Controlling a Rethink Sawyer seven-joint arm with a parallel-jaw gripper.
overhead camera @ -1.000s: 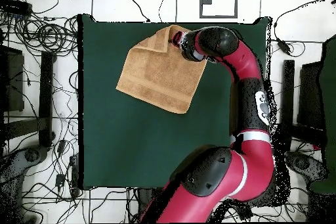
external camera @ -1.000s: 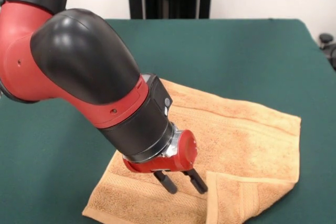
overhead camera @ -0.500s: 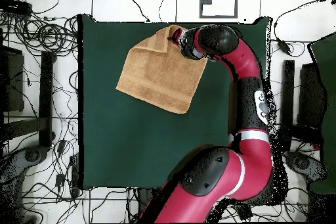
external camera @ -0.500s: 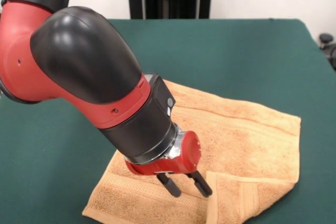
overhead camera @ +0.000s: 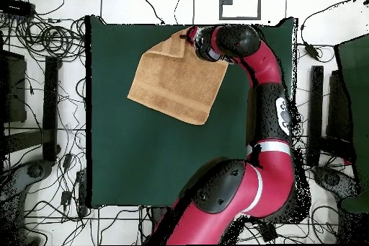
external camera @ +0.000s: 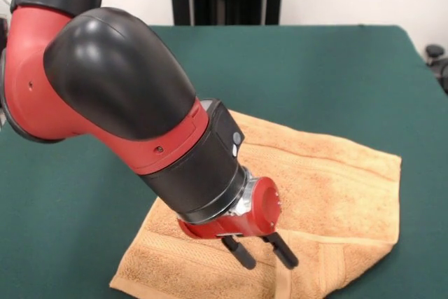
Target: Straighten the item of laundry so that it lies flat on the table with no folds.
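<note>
An orange-tan terry-cloth towel (external camera: pixel 308 194) with woven band borders lies askew on the large table covered in dark green felt-like fabric (external camera: pixel 336 75), its near right corner doubled back on itself in a folded flap at the lower edge of the front view; no lettering or label can be read on cloth, table or arm. Seen from overhead, the towel (overhead camera: pixel 173 77) sits in the far left part of the table (overhead camera: pixel 144 164), one corner reaching close to the far edge, with broad bare felt open on the robot's side and along the right. The red and black Sawyer arm (external camera: pixel 119 96) sweeps in from the upper left of the front view, its bulky black elbow high and its black wrist angled steeply down and to the right. The red gripper with two black fingers (external camera: pixel 260 251) is poised at the folded corner, its fingers standing parted with a clear gap between them and nothing pinched; whether the tips touch the cloth cannot be told
</note>
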